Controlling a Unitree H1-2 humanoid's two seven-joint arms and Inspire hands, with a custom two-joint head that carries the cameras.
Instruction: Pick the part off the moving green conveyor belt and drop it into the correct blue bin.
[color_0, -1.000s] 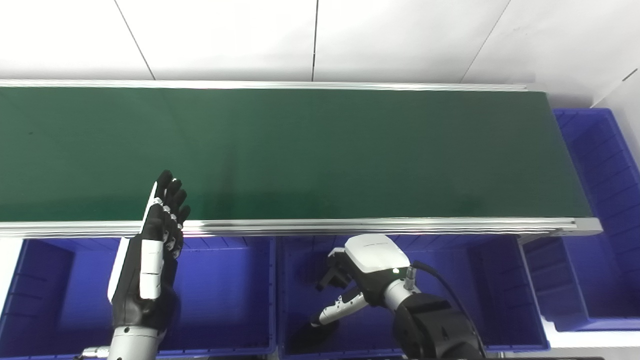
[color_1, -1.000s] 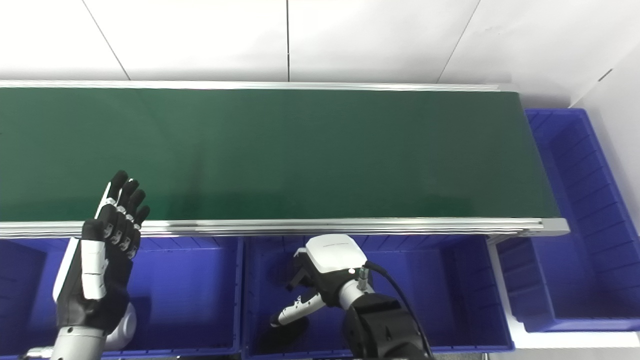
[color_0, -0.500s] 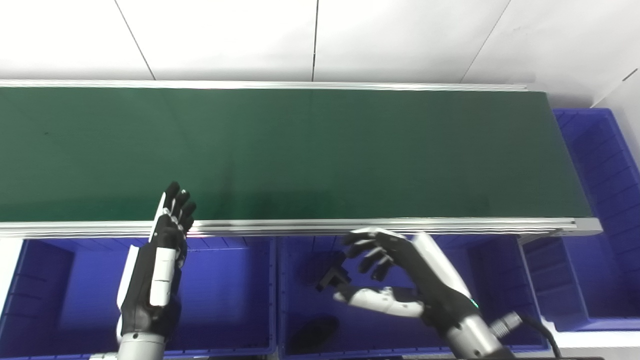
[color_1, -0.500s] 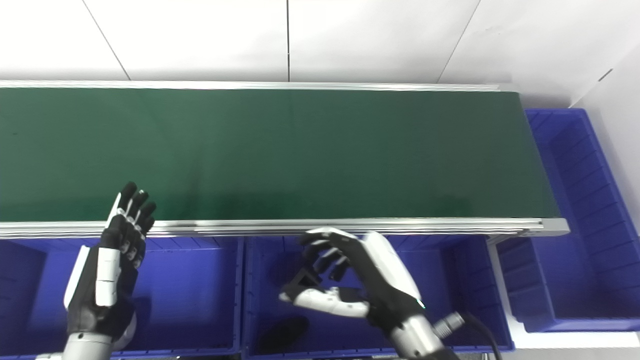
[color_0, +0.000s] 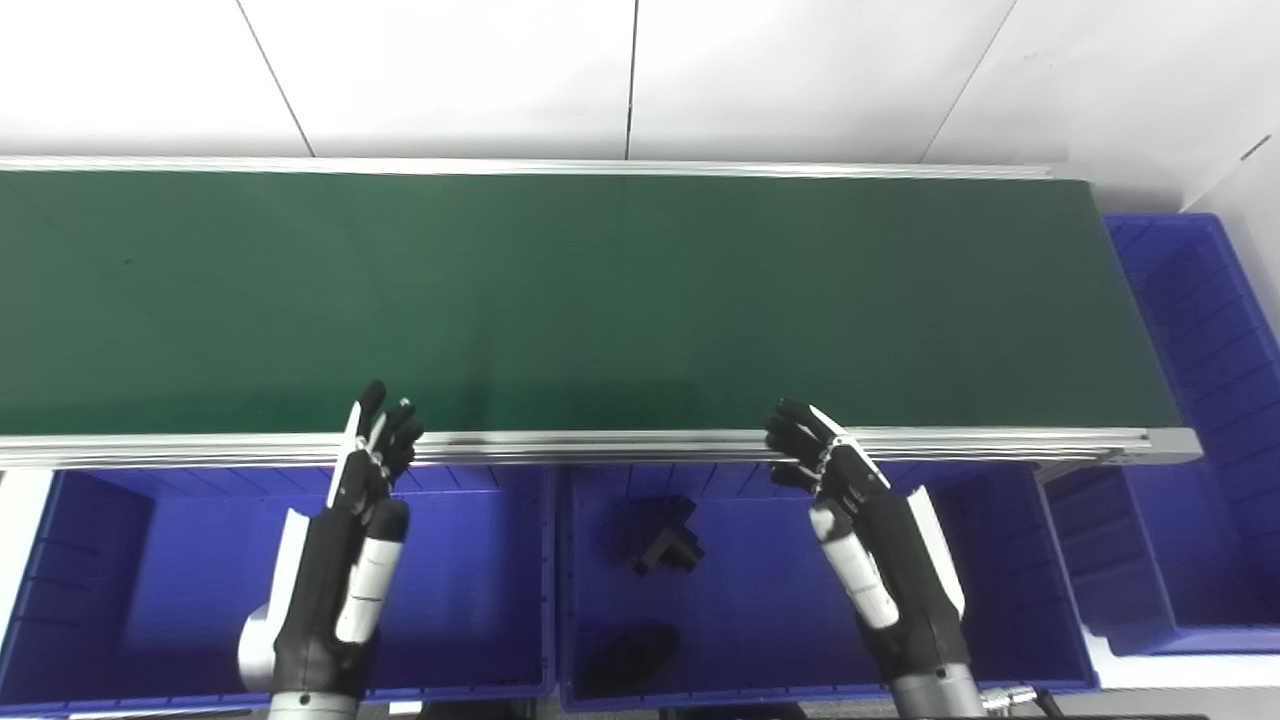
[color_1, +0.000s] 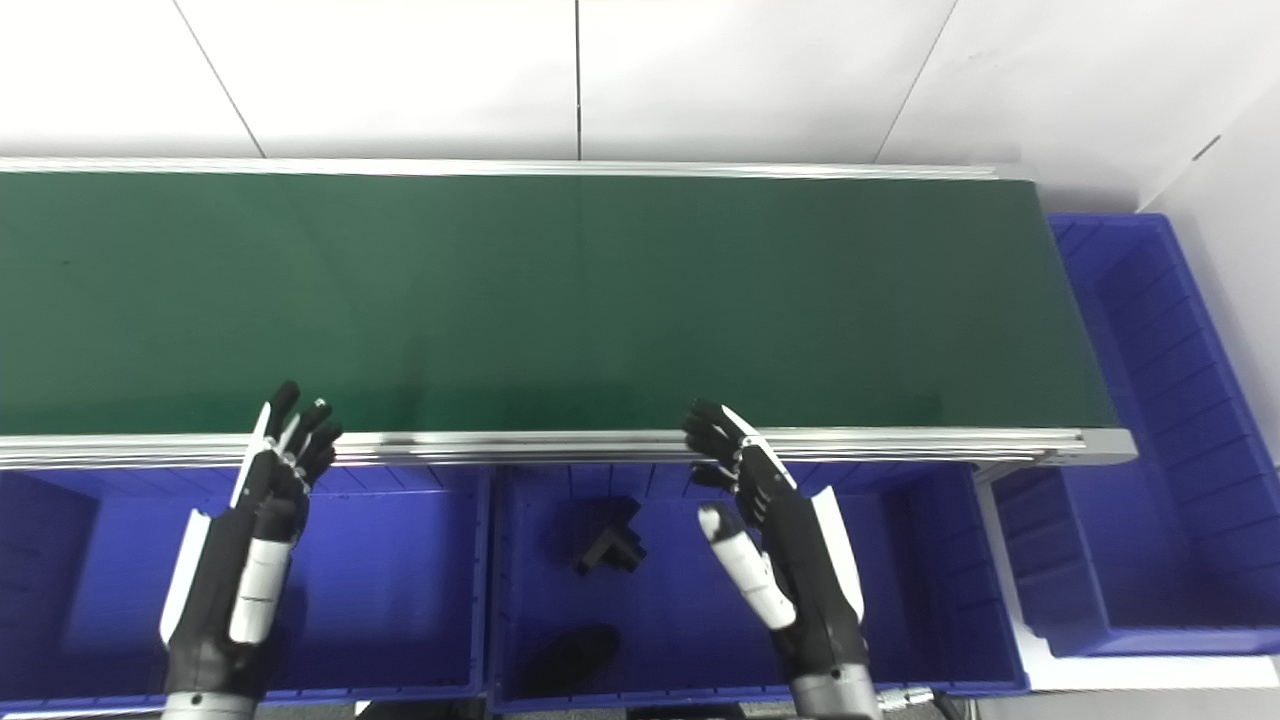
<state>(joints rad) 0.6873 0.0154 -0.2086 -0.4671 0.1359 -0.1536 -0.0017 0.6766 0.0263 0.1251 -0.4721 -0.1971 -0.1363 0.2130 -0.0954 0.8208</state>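
A black T-shaped part (color_0: 668, 543) lies inside the middle blue bin (color_0: 770, 640), near its back left. A second dark rounded part (color_0: 632, 655) rests nearer the bin's front. My right hand (color_0: 875, 545) is raised over the right half of that bin, open, fingers pointing toward the belt rail, holding nothing. My left hand (color_0: 345, 560) is upright over the left blue bin (color_0: 140, 560), open and empty, its fingertips at the rail. The green conveyor belt (color_0: 560, 300) carries no part in view.
The belt's aluminium front rail (color_0: 620, 443) runs across just above the bins. Another blue bin (color_0: 1205, 420) stands at the belt's right end. A white wall rises behind the belt.
My right hand moved away from the T-shaped part, turned palm-left and lifted up and right to the rail. The part still lies in the middle bin. My left hand sank slightly toward me.
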